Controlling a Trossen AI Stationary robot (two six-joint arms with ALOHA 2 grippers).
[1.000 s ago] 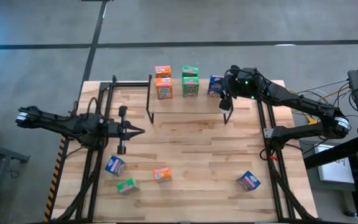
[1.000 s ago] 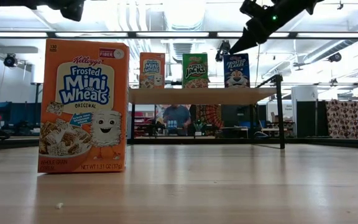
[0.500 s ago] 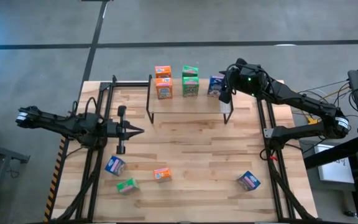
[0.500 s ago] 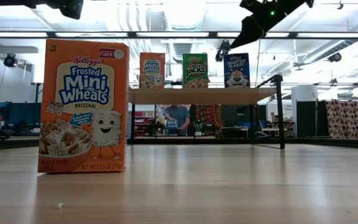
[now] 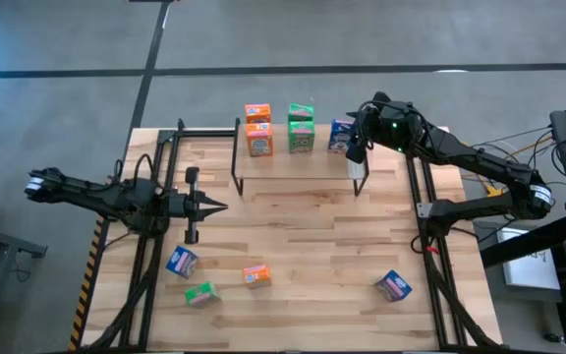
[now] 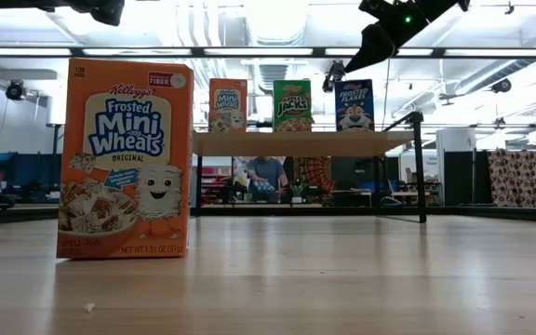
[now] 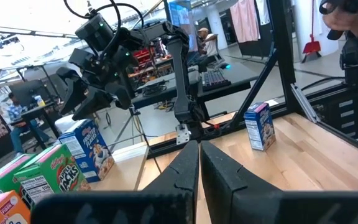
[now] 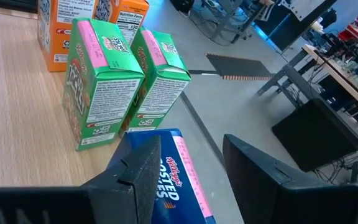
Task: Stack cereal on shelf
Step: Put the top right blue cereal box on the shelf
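The cereal is split between the shelf [image 5: 293,167] and the bench [image 5: 312,256]. On the shelf's plank stand five boxes in three columns: two orange boxes [image 5: 257,129], two green boxes [image 5: 301,128] and one blue box [image 5: 341,135] at the right end. In the low view the front orange, green and blue fronts line up along the plank, all upright. Four boxes are still on the bench, well apart from the shelf: a blue box [image 5: 182,262], a green box [image 5: 200,293] and an orange box [image 5: 255,276] near the left front, and another blue box [image 5: 393,286] towards the right front. So the job looks a little over half done, with four boxes left to carry up.

The right pincer [image 5: 355,149] hangs just above the shelf's blue box, its arm stretched in from the right over the plank's end. In the right wrist view its two fingers [image 8: 138,168] stand apart on either side of the blue box's top, with a visible gap to it, so they are partly spread and hold nothing; this reads as a placing just finished.

The left pincer [image 5: 216,206] waits over the bench's left middle, its fingers pressed together and empty, pointing towards the centre.
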